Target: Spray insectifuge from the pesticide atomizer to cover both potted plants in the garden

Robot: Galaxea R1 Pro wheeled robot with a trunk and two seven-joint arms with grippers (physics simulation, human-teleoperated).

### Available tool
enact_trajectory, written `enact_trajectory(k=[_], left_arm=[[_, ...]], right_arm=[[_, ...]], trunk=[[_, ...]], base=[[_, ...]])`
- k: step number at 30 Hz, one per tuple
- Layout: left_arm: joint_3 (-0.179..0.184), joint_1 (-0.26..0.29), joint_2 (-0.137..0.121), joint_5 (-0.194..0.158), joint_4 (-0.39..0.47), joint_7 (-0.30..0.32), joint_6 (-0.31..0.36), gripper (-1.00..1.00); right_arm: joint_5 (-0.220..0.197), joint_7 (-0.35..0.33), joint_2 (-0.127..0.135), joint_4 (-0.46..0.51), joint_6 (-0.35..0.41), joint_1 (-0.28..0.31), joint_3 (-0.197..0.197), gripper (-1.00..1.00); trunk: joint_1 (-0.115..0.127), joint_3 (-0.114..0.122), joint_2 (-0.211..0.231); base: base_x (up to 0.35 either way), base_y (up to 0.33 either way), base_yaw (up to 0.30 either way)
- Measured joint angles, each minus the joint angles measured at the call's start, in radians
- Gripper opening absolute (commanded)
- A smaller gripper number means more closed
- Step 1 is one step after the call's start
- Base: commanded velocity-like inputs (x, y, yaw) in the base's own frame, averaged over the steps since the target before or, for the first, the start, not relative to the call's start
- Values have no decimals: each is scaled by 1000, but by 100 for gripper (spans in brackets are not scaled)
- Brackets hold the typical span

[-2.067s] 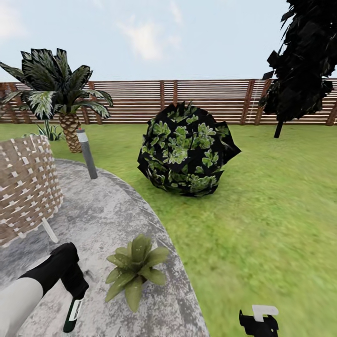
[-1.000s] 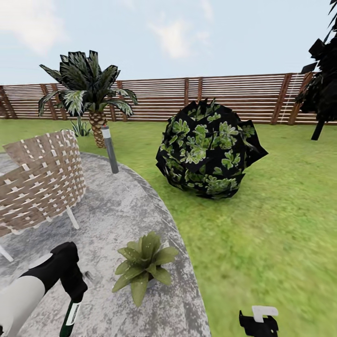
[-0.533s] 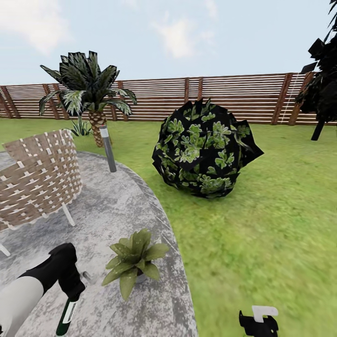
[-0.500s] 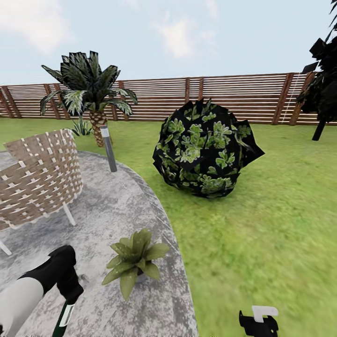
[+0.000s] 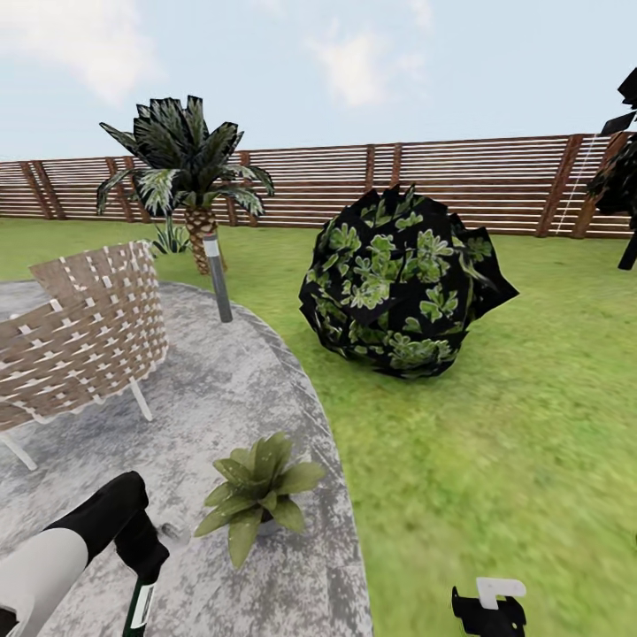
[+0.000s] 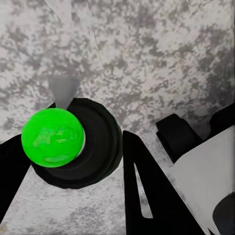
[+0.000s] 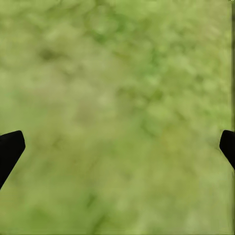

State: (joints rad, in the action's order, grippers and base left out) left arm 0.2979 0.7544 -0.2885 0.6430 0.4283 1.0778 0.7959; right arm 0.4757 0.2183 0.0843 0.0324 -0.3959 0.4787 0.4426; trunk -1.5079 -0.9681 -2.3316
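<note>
Head view: the left pincer (image 5: 141,566) is gripping the atomizer (image 5: 138,610) by its slim body, just beside the potted plant (image 5: 255,491) on the patio (image 5: 221,389). It looks light, stiff and maybe slippery. The right pincer (image 5: 489,610) is hanging wide apart, holding nothing.

The left gripper (image 5: 140,591) with the pesticide atomizer (image 5: 137,609) has sunk lower beside the potted plant (image 5: 255,492)
</note>
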Motion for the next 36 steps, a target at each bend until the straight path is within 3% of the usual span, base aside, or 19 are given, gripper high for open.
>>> enact_trajectory(k=[10, 19, 26, 34, 36], left_arm=[[7, 0, 6, 0, -3, 8, -3, -100], [12, 2, 9, 1, 1, 9, -2, -100], [17, 17, 58, 13, 1, 40, 3, -100], [23, 18, 54, 27, 0, 67, 3, -100], [79, 19, 48, 58, 0, 138, 0, -100]], right_arm=[[0, 0, -1, 0, 0, 0, -1, 100], [0, 0, -2, -2, 0, 0, -1, 100], [0, 0, -2, 0, 0, 0, -1, 100], [1, 0, 1, -1, 0, 0, -1, 100], [1, 0, 2, -1, 0, -1, 0, 100]], trunk=[[0, -7, 0], [0, -16, 0], [0, -23, 0], [0, -25, 0], [0, -25, 0]], base=[[166, -236, 167], [-151, -226, 214], [163, -249, 213], [74, -59, 29], [1, 0, 0]])
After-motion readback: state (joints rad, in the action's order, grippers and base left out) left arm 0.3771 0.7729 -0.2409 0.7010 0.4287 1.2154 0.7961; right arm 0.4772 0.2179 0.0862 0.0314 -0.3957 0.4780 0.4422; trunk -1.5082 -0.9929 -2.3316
